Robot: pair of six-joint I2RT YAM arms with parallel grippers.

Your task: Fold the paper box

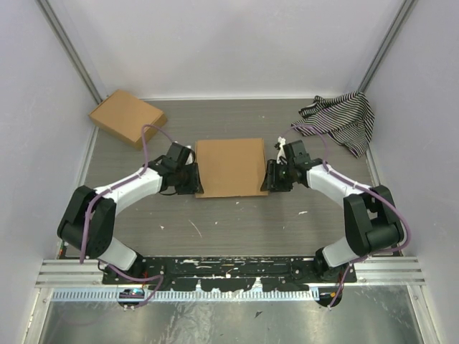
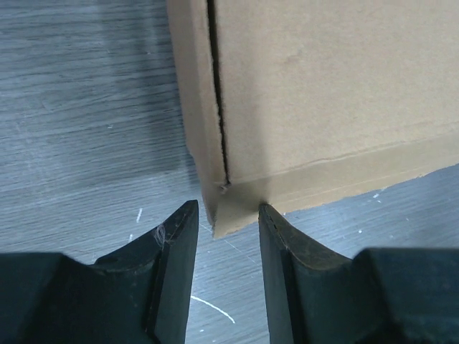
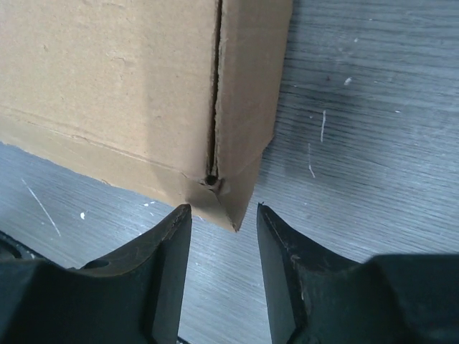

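Grey wood-grain tabletop [image 1: 237, 222] is carrying everything, with pale walls enclosing it on three sides.

Paper box [image 1: 228, 166] is lying flat at the middle of the tabletop, looking shallow and squarish with its top panel down. Both wrist views are showing a dark slit where the top panel meets the side wall. The slit on the right side is ending in a small hole at the near corner. Judgement: the fold is looking nearly complete, and the step in hand is seating or squaring the two near corners.

Left pincer [image 2: 228, 215] is standing spread, with the box's near left corner sitting at its mouth and nothing pinched. I cannot tell whether the tips are touching the cardboard. Right pincer [image 3: 224, 215] is likewise spread, with the near right corner poking just between its tips and gaps showing on either side.

Notes for doing the step well:
- Both arms should be working together, since a push from one side alone is likely sliding or turning the light box.
- Tips should be meeting the side walls low and square, not the pointed corner, which is looking easy to crush.
- The slits should be watched for narrowing, as a sign that the side flaps are seating.

Other cardboard box [image 1: 128, 117] is lying at the far left corner. Striped cloth [image 1: 341, 120] is lying bunched at the far right corner. Both are well apart from the work.
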